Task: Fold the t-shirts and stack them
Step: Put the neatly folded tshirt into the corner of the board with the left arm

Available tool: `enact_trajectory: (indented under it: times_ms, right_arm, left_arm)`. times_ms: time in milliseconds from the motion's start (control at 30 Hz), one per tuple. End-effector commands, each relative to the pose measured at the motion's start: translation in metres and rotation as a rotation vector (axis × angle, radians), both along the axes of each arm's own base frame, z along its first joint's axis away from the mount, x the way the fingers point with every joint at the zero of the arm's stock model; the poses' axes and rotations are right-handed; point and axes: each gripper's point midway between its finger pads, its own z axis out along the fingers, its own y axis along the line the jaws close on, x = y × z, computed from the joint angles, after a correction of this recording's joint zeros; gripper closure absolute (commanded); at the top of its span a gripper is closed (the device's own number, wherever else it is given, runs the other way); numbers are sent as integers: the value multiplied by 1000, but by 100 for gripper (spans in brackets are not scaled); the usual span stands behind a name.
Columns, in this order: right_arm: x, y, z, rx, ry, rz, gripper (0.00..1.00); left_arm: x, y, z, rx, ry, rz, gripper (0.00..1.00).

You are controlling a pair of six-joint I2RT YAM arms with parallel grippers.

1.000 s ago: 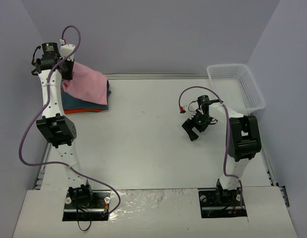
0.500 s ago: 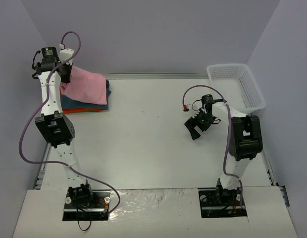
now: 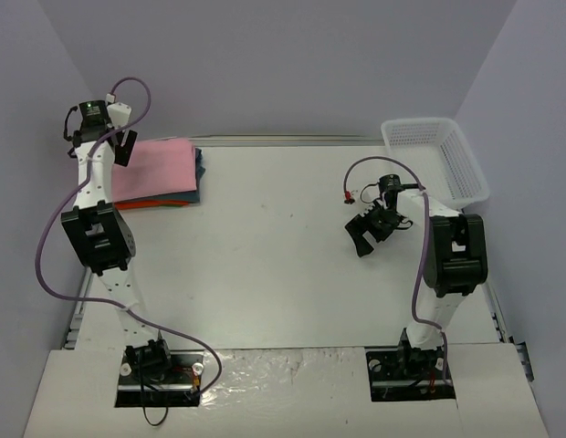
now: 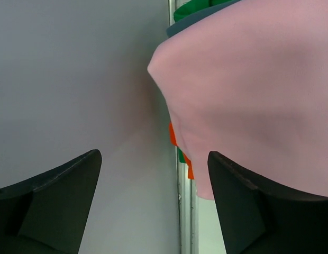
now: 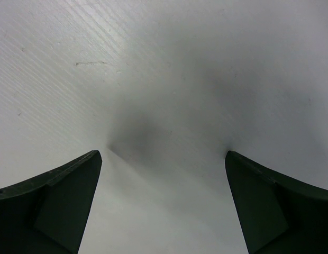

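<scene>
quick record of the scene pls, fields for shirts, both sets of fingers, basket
stack location: far left corner of the table
top of stack: pink t-shirt, folded and lying flat
under it: dark blue-grey t-shirt, only its edge showing
lower down: orange t-shirt, only its edge showing
left fingers: open at the stack's left edge, gripping nothing
right fingers: open over bare table, right of centre, holding nothing
basket: white mesh, far right corner
</scene>
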Motion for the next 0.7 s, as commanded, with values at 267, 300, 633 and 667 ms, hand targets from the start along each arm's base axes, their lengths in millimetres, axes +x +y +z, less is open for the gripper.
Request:
enact_trajectory:
  times_ms: [267,300,633,667]
  right_arm:
    - [-9,23,47,140,-63,33,0]
    - [-13,30,57,171,-63,44,0]
    - [-16,86,175,178,-379,162,0]
    - [-17,89,184,201,-389,143,0]
  left_arm:
    - [-98,-55,177,-115,-373,-9,18]
    - [-105,-67,169,-162,-358,-38,17]
    - [-199,-144,137,-296,-404,-139,6]
    - [-204,-145,125,-295,-385,-129,6]
